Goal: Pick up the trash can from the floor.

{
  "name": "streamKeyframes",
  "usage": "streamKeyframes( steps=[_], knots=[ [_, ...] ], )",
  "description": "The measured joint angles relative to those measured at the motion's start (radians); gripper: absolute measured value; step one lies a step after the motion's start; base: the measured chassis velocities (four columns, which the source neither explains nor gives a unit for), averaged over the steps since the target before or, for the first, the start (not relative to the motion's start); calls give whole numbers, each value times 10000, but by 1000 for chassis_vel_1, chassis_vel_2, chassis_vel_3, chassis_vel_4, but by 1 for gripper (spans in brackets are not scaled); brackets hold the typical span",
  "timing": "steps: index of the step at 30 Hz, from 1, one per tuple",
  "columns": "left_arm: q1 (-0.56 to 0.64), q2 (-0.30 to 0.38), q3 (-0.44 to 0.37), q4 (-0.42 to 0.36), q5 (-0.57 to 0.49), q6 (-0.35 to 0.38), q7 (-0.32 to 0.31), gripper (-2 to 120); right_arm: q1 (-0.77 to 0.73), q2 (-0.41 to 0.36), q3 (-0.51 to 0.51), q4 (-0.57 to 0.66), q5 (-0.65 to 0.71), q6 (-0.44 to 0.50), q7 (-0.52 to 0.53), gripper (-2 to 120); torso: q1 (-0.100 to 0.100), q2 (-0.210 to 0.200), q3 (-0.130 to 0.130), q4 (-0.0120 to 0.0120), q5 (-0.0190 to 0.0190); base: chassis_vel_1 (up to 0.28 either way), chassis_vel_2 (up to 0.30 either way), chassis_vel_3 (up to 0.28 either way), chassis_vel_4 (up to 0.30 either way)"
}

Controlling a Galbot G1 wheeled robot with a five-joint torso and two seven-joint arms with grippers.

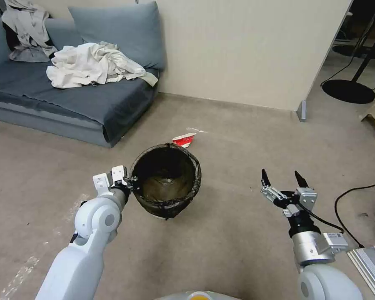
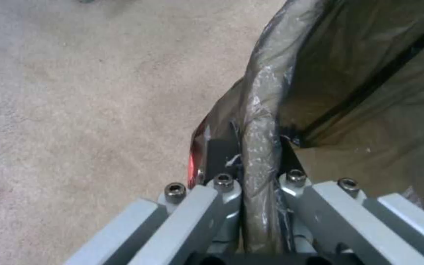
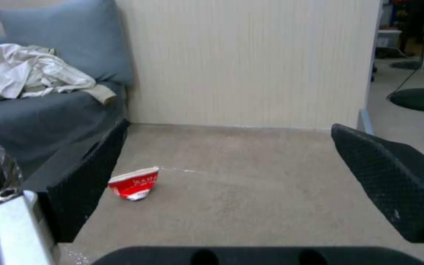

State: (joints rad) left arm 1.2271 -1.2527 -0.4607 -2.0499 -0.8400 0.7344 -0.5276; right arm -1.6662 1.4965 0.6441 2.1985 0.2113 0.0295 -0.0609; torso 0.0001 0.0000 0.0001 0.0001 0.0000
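Dark, brownish translucent plastic lines your trash can point(image 1: 166, 185), folded and crinkled over the round rim, with a sliver of white bin showing at the base. It stands on the beige floor point(image 1: 237, 233), in front of the grey sofa point(image 1: 62, 100), a crushed red cup point(image 1: 184, 139) just behind it. Your left gripper point(image 2: 261, 162) is pinched onto the bag-covered rim, one finger inside and one outside. Your right gripper point(image 1: 282, 180) hovers well to the can's right, fingers spread wide.
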Motion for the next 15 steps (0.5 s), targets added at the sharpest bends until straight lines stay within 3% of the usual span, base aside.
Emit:
streamKeyframes(
  steps=[15],
  knots=[
    [-13,1,214,-9,-11,-2,20,1,12,-41,12,-46,-1,-16,21,100,0,0,0,-1,0,0,0,0,0]
  ],
)
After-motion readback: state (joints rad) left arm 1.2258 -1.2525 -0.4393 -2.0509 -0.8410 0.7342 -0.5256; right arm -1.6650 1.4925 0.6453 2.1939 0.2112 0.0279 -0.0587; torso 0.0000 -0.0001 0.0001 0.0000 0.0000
